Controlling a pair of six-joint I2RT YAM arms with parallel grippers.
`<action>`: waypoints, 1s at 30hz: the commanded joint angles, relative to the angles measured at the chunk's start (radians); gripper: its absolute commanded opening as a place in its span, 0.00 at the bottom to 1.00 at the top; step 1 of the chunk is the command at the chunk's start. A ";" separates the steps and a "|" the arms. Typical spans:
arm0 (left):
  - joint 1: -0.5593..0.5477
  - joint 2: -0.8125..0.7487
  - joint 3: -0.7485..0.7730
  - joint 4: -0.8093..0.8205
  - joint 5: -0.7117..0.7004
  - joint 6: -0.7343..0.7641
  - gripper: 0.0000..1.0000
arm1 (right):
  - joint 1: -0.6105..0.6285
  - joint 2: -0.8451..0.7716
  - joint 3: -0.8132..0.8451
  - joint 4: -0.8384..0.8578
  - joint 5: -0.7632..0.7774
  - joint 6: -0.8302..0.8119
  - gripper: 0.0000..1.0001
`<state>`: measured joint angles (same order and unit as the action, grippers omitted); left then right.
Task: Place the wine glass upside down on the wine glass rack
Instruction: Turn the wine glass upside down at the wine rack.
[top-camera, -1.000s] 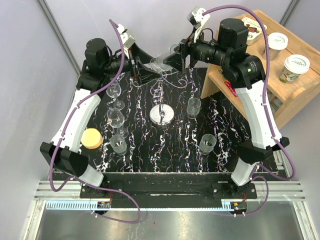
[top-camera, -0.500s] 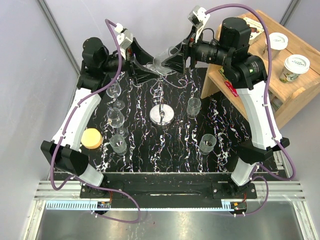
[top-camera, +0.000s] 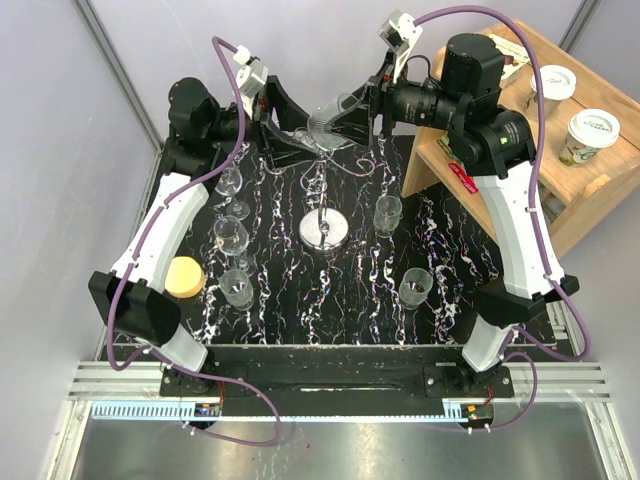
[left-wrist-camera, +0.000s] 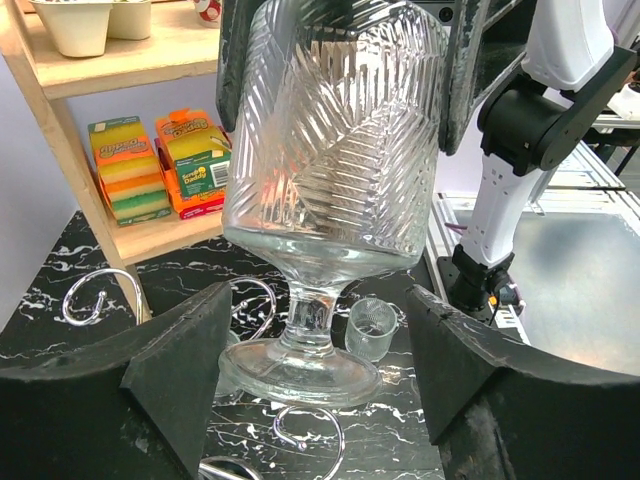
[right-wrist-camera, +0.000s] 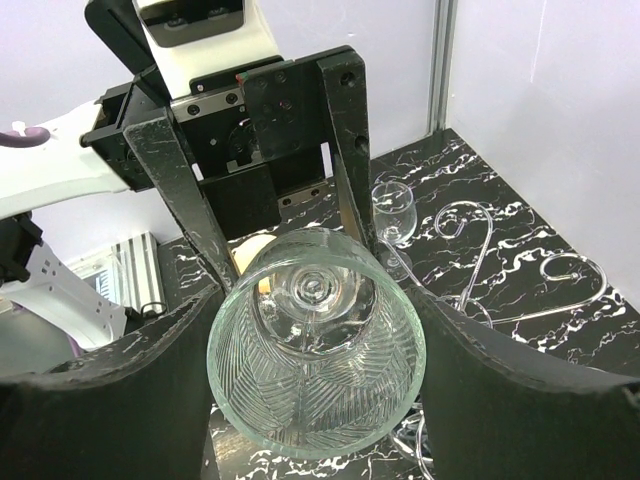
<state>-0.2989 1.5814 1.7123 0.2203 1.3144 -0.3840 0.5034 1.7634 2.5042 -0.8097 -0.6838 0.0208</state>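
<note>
The wine glass (top-camera: 322, 124), clear with a cut leaf pattern, lies roughly level in the air above the back of the table. My right gripper (top-camera: 347, 118) is shut on its bowl; in the right wrist view the bowl (right-wrist-camera: 300, 420) faces the camera mouth first between my fingers. My left gripper (top-camera: 293, 131) is open, its fingers (left-wrist-camera: 190, 350) standing either side of the glass's foot (left-wrist-camera: 300, 372) without touching. The wine glass rack stands below, with its chrome disc base (top-camera: 323, 231) and curled arms (top-camera: 318, 168); the curls also show in the left wrist view (left-wrist-camera: 95, 295).
Several small glasses stand on the black marbled table (top-camera: 340, 300): left (top-camera: 231, 232), front left (top-camera: 238, 287), right (top-camera: 387, 212) and front right (top-camera: 416, 285). An orange disc (top-camera: 183, 275) lies at the left. A wooden shelf (top-camera: 590, 190) with paper cups (top-camera: 594, 128) stands at the right.
My left gripper has shifted slightly up toward the glass's foot, and its arm has swung with it. The right gripper has kept the glass in the air.
</note>
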 joint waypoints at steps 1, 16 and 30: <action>0.001 -0.012 0.007 0.022 0.039 0.011 0.74 | -0.020 -0.005 0.067 0.095 -0.010 0.018 0.00; 0.003 0.008 0.075 -0.144 -0.017 0.146 0.72 | -0.026 0.010 0.064 0.109 -0.033 0.042 0.00; 0.027 0.008 0.078 -0.159 -0.038 0.151 0.00 | -0.055 0.025 -0.001 0.107 -0.030 0.004 0.00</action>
<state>-0.2878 1.6020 1.7542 0.0376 1.2850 -0.2539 0.4690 1.7840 2.5225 -0.7753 -0.7235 0.0513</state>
